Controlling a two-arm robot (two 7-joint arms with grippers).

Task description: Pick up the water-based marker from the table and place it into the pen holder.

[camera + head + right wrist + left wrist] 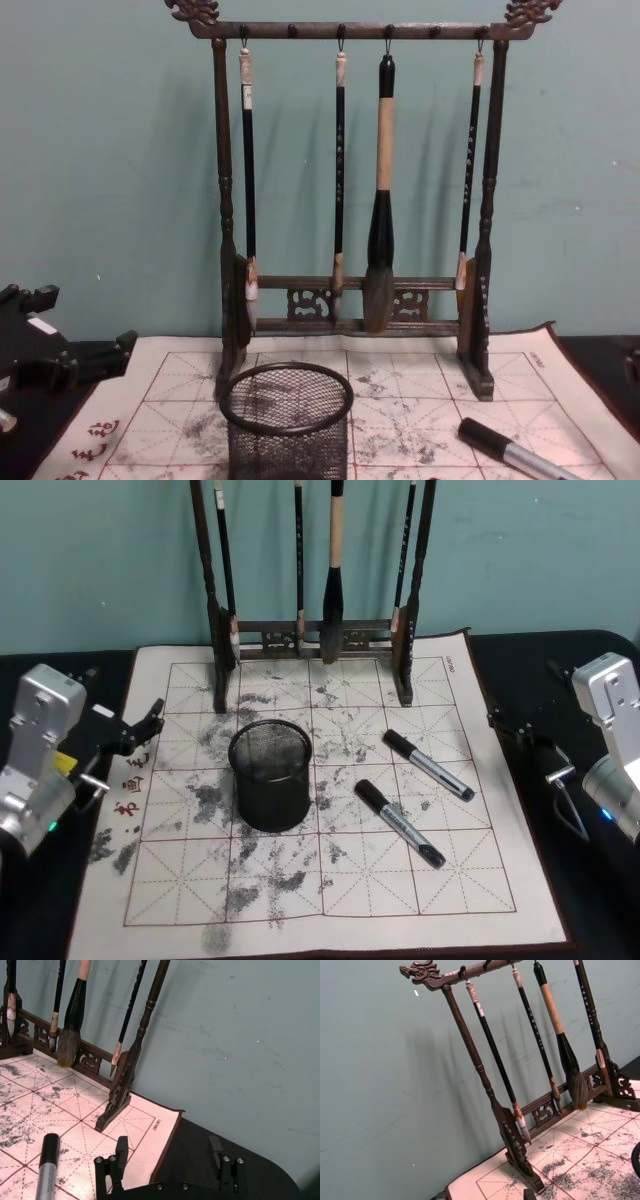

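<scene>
Head view: both arms parked on the dark surface (540,660), one off each side of the mat (330,880). On one side the left gripper (135,730), fingers spread, gripping nothing; on the other the right gripper (515,730), spread too and gripping nothing. Two markers flat on the mat, both on the right gripper's side. The near marker (428,765) closest to that gripper, the far marker (399,823) further in toward the pen holder (270,775). Pen holder upright between the grippers, closer to the left gripper, apart from both markers. Brush rack (315,630) beyond it.

Chest view: rack at full height with its carved top rail, four brushes (380,180) hanging, the holder's mesh side, the near marker's cap end.

Right wrist view: both fingers wide apart, near marker's black cap just ahead of one finger.

Left wrist view: rack and brushes up close.
</scene>
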